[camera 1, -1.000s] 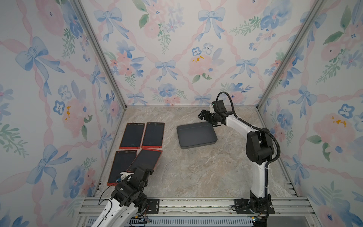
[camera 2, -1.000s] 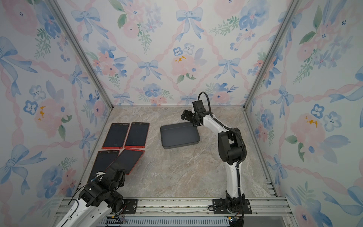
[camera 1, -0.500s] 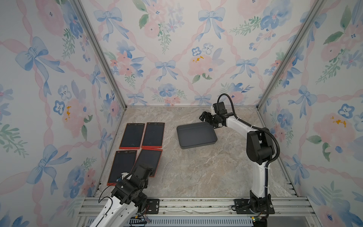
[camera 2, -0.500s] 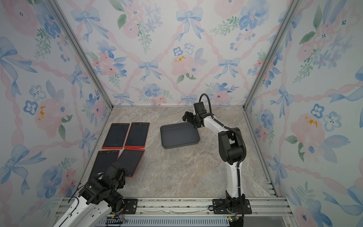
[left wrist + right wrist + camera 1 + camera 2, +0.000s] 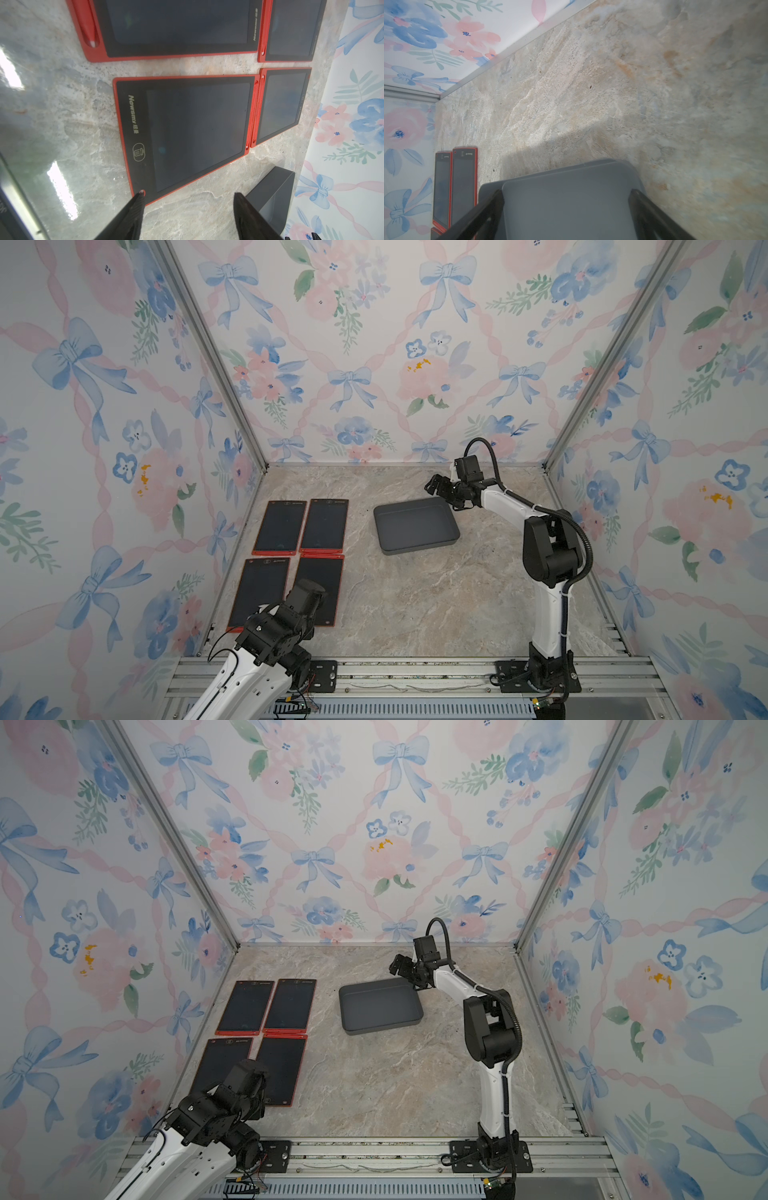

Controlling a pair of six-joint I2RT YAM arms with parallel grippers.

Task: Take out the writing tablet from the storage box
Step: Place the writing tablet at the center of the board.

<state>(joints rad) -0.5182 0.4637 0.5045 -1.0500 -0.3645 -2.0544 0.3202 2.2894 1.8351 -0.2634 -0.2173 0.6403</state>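
Note:
The storage box (image 5: 415, 526) is a shallow dark grey tray at mid-table, and nothing lies in it. Several red-framed writing tablets with dark screens lie flat in a block at the left; the front right one (image 5: 320, 585) is nearest my left arm. In the left wrist view my left gripper (image 5: 189, 195) is open, holding nothing, with one fingertip (image 5: 139, 197) over that tablet's (image 5: 187, 133) corner. My right gripper (image 5: 442, 491) hangs open over the box's far right corner, and its fingers straddle the bare box floor (image 5: 566, 207).
The other tablets lie at the far left (image 5: 280, 526), far right (image 5: 324, 524) and front left (image 5: 259, 591) of the block. Flowered walls close in three sides. An aluminium rail (image 5: 415, 668) runs along the front edge, carrying both arm bases.
My left gripper has opened and drawn back toward the front edge. The front right tablet, tilted and askew before, now lies flat and square in the block. The right arm has shifted slightly to the right.

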